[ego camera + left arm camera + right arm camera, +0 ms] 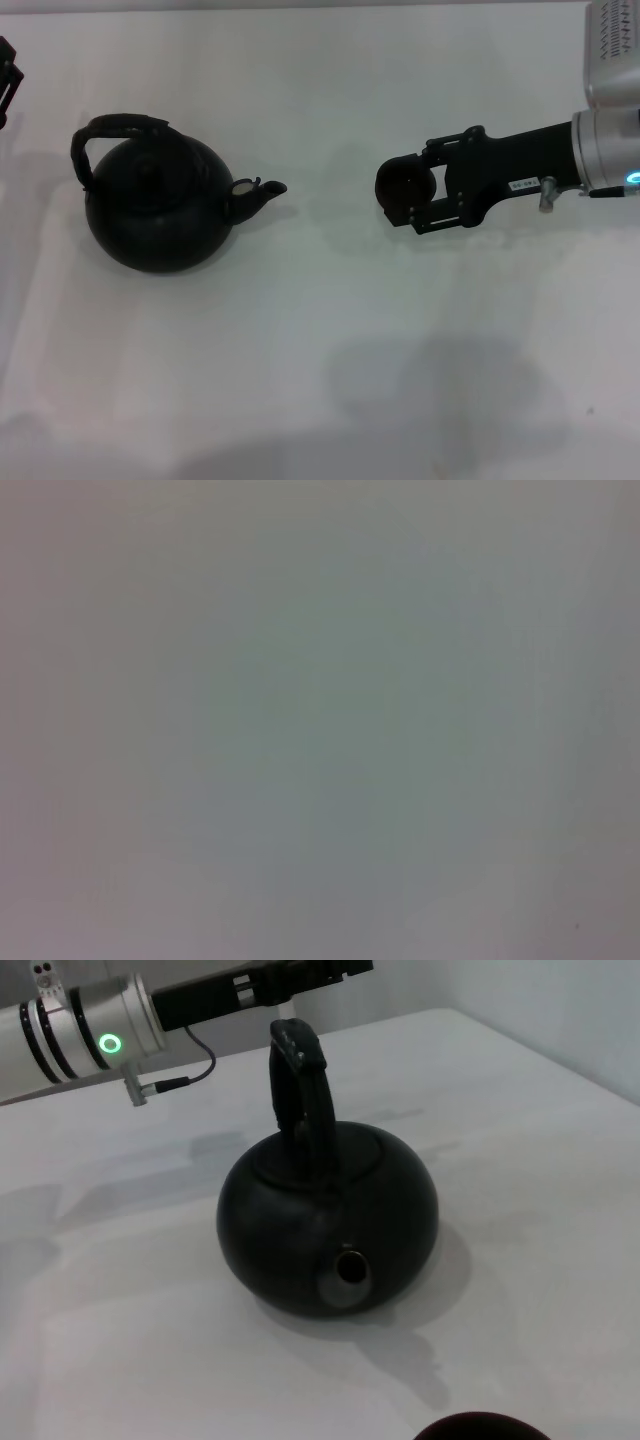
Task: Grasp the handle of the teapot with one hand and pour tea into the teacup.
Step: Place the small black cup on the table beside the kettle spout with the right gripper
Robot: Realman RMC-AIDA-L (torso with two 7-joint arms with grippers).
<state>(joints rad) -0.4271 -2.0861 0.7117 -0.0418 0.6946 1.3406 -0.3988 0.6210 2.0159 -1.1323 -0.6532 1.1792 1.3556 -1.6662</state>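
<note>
White table w/ teapot left, teacup right, held up by right gripper.

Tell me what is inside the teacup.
The teacup sits between the fingers of the right gripper. From above its inside looks uniformly dark, and no liquid can be made out. The right wrist view shows only its rim, so the contents stay unknown.

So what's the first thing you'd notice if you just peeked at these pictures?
The big round black teapot on the robot's left side of the white table, its arched handle standing up and its spout aimed toward the middle. Next, the right gripper reaching in from the right, around the tiny dark teacup. The left gripper barely peeks in at the far left edge.
</note>
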